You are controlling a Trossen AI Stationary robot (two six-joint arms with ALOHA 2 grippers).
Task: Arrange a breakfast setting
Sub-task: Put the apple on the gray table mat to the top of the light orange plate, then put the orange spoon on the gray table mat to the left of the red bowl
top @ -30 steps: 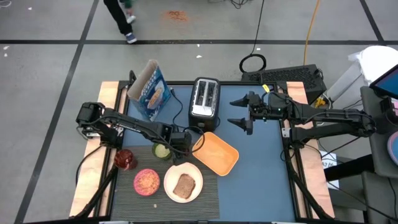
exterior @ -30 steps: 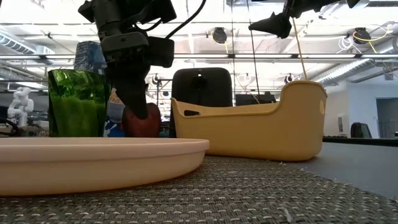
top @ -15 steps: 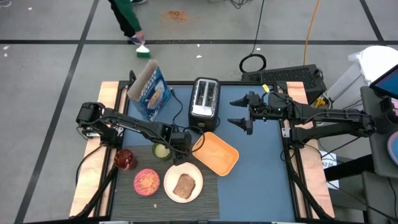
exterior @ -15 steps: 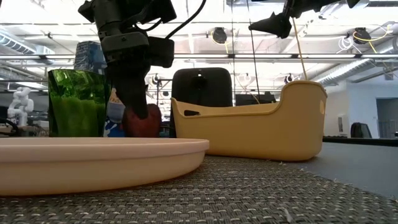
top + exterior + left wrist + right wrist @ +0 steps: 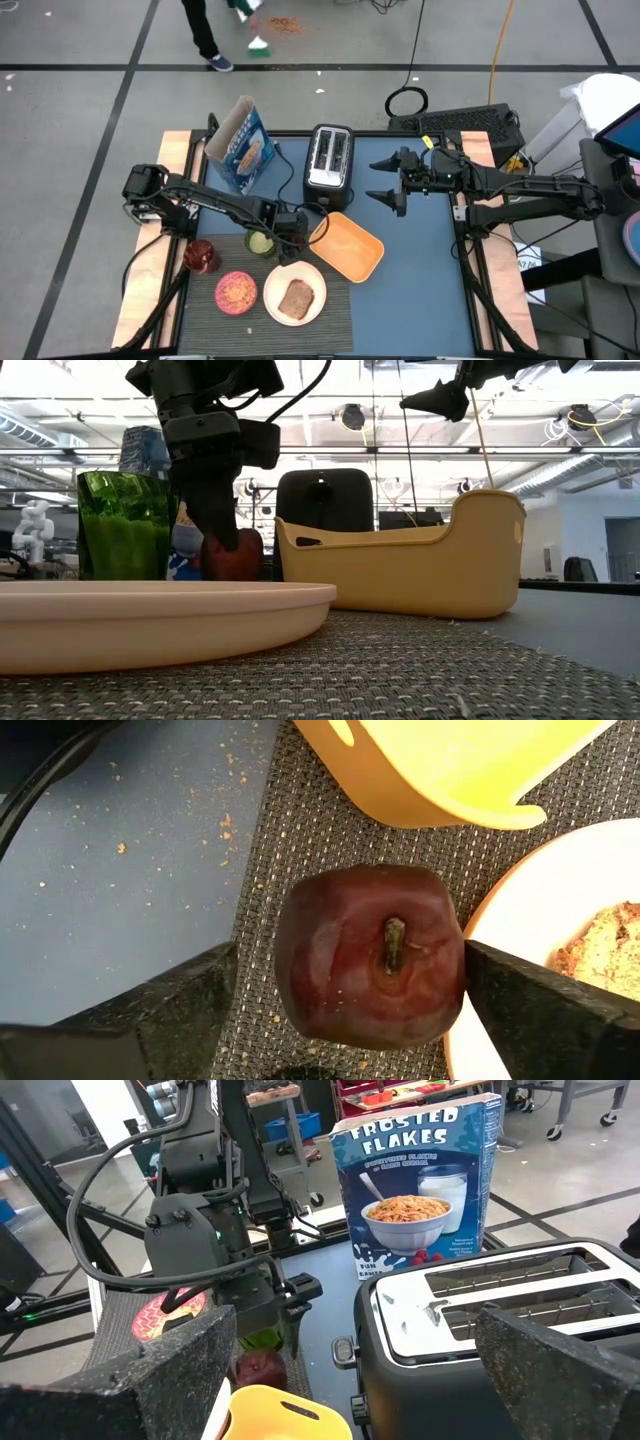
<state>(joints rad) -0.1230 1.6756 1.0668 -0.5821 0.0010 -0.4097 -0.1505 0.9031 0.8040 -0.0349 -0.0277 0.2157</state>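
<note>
Grey tiled floor (image 5: 80, 110), ceiling lights (image 5: 352, 415).

The right half of the blue tabletop (image 5: 420, 270) lies bare and open to passage. On the left, the shallow yellow plastic tray (image 5: 346, 247), silver-black toaster (image 5: 329, 155) and blue cereal box (image 5: 240, 145) crowd around the dark ribbed placemat (image 5: 265, 310), closing off its far side.

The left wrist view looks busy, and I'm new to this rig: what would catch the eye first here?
A dark red apple fills that view, stem up, sitting on the dark ribbed placemat between the open fingers of the left claw, beside the round white plate. A yellow tub lies right behind it. The right claw hangs open, well above the table, by the silver-black toaster.
</note>
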